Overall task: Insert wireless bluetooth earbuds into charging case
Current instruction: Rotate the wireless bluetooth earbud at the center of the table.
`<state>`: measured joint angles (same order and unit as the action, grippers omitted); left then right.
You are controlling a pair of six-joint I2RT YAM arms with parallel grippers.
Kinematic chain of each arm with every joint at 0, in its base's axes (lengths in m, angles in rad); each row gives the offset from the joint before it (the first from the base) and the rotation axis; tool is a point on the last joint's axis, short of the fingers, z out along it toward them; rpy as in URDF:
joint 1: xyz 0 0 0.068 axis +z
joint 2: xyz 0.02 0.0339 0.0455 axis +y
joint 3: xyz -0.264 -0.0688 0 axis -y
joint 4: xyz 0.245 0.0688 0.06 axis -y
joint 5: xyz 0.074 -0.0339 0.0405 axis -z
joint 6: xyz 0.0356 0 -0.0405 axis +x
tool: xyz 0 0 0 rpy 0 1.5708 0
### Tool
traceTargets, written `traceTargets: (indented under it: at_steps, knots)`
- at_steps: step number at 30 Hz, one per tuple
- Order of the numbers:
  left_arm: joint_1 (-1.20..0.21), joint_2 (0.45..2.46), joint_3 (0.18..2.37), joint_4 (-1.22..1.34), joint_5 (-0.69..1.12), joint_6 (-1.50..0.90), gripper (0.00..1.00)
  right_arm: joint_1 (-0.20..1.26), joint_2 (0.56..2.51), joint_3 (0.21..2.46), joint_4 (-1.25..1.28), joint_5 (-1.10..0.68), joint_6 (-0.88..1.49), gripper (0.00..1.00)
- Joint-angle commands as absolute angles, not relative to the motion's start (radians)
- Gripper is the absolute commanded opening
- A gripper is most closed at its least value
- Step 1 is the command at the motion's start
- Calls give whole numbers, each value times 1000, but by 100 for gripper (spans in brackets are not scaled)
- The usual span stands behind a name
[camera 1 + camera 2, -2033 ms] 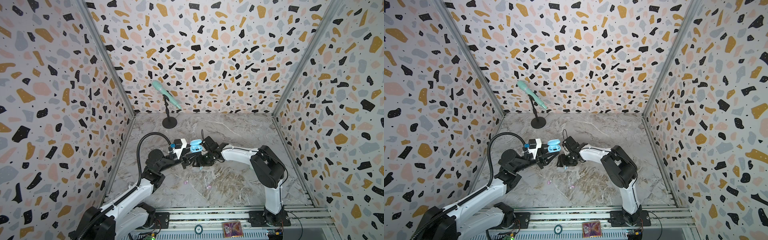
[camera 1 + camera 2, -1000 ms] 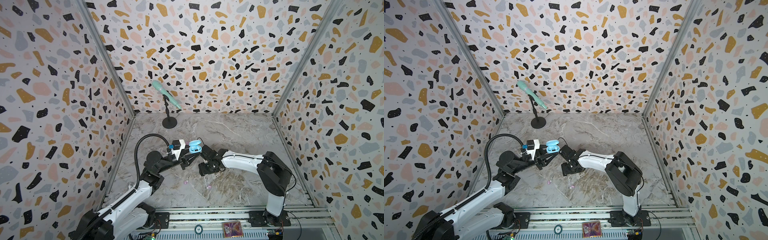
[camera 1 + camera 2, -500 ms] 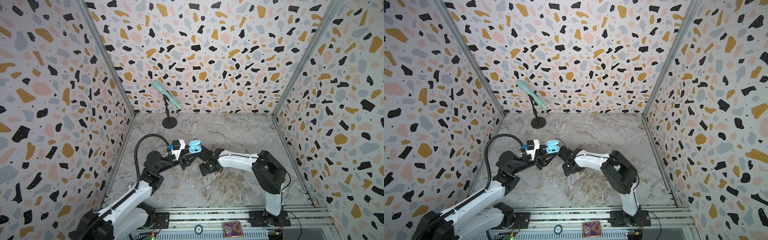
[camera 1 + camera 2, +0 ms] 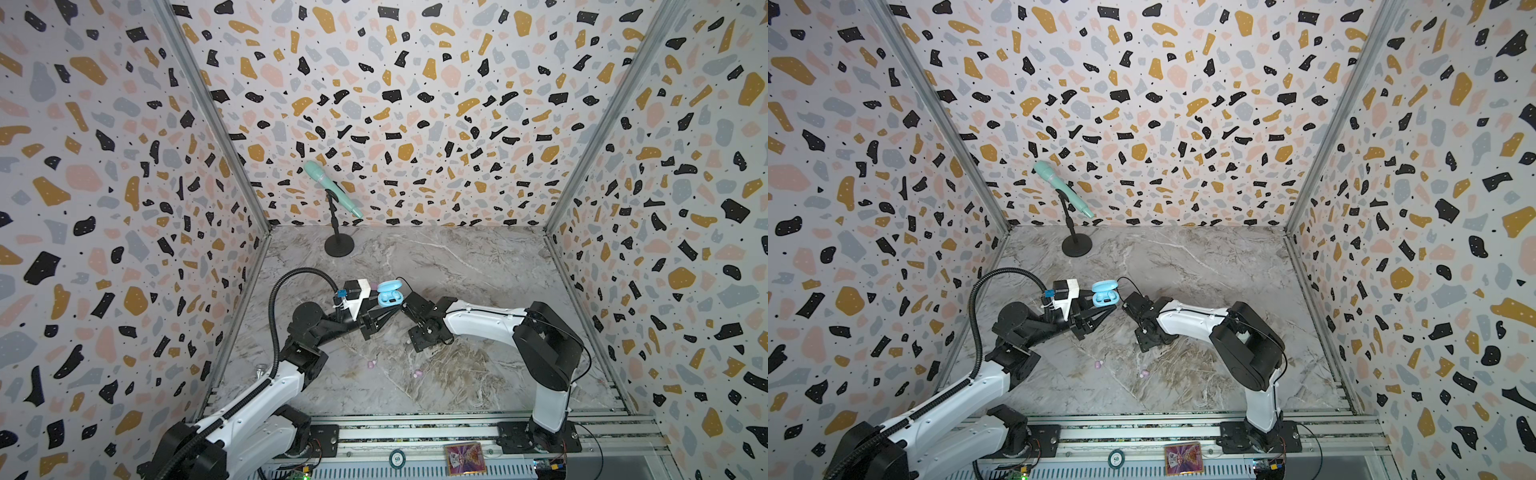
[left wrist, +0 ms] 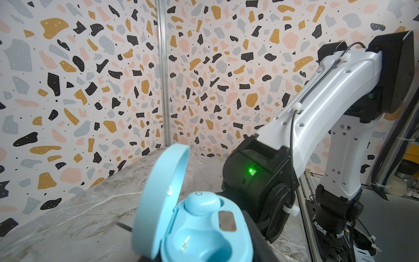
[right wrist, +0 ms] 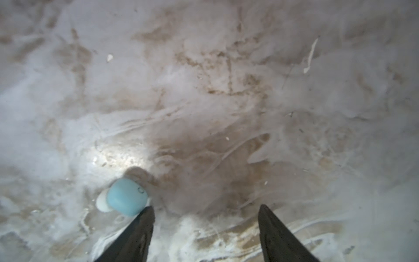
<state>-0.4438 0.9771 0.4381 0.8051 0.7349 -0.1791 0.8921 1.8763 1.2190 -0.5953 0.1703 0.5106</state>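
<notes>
The light blue charging case (image 5: 197, 229) is held above the floor with its lid open, my left gripper (image 4: 384, 309) shut on its base. One light blue earbud (image 5: 201, 202) sits in the far socket; the near socket is empty. The case (image 4: 1105, 293) shows in both top views. My right gripper (image 6: 205, 206) points down at the marble floor, open, with nothing between its fingers. A second light blue earbud (image 6: 127, 196) lies on the floor just outside one fingertip (image 6: 145, 217). Two pink earbuds (image 4: 371, 364) (image 4: 418, 374) lie on the floor nearer the front.
A mint microphone (image 4: 332, 195) on a black stand (image 4: 339, 245) is at the back left. Terrazzo walls enclose three sides. The metal rail along the front edge carries a small card (image 4: 463, 457). The right arm's wrist (image 5: 256, 179) is close beside the case.
My right gripper has moved slightly to the right and front, still low by the floor, and opened a little wider. The left gripper still holds the open case at nearly the same spot.
</notes>
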Motion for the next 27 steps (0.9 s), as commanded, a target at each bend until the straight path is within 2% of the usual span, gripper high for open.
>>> traceTargets:
  at_steps: [1, 27]
  knots:
    - [-437, 968, 434, 859, 742, -189, 13, 879, 1873, 1217, -645, 204, 478, 73]
    - [-436, 967, 434, 849, 733, -185, 13, 862, 1945, 1346, -587, 100, 455, 76]
